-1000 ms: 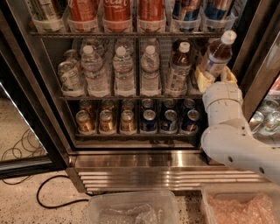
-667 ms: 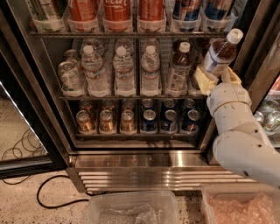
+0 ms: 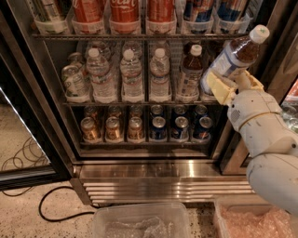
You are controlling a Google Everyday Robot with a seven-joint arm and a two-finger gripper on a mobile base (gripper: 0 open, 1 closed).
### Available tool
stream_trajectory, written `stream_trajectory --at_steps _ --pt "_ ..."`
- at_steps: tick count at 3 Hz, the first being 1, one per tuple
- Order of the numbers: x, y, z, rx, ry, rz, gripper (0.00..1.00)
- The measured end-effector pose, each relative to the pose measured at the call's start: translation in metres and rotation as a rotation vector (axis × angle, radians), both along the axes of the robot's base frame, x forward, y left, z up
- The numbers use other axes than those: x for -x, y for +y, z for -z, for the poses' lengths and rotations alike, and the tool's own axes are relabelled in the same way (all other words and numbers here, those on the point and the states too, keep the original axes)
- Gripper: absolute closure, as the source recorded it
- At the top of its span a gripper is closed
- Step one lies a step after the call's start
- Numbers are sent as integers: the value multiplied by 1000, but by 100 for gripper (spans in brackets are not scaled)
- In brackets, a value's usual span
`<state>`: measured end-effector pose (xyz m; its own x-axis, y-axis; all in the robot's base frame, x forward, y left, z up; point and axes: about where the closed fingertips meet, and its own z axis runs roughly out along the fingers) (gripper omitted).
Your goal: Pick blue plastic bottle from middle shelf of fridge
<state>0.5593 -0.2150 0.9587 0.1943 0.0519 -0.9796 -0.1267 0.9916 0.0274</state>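
Observation:
The fridge point(image 3: 153, 179) stands open in front of me, with wire racks of drinks. My gripper point(image 3: 231, 83) is at the right end of the middle shelf point(image 3: 139, 102), shut on the blue plastic bottle point(image 3: 231, 58). The bottle is tilted, its white cap pointing up and to the right, and it is lifted off the rack. A second bottle like it point(image 3: 190, 74) still stands upright in its lane, just left of the held one. My white arm point(image 3: 267, 139) comes in from the lower right.
Clear water bottles point(image 3: 131, 76) fill the left of the middle shelf. Short cans point(image 3: 157, 128) line the rack below, red cola bottles point(image 3: 123, 11) the rack above. Two clear bins point(image 3: 139, 223) sit on the floor in front. A black cable point(image 3: 56, 204) lies at left.
The gripper has drawn the bottle up and to the right, out of its lane, and the bottle has tilted further. The arm has shifted right.

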Motion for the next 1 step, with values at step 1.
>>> stream_trajectory --at_steps 1 --pt "9 5 -5 -34 -5 -40 100"
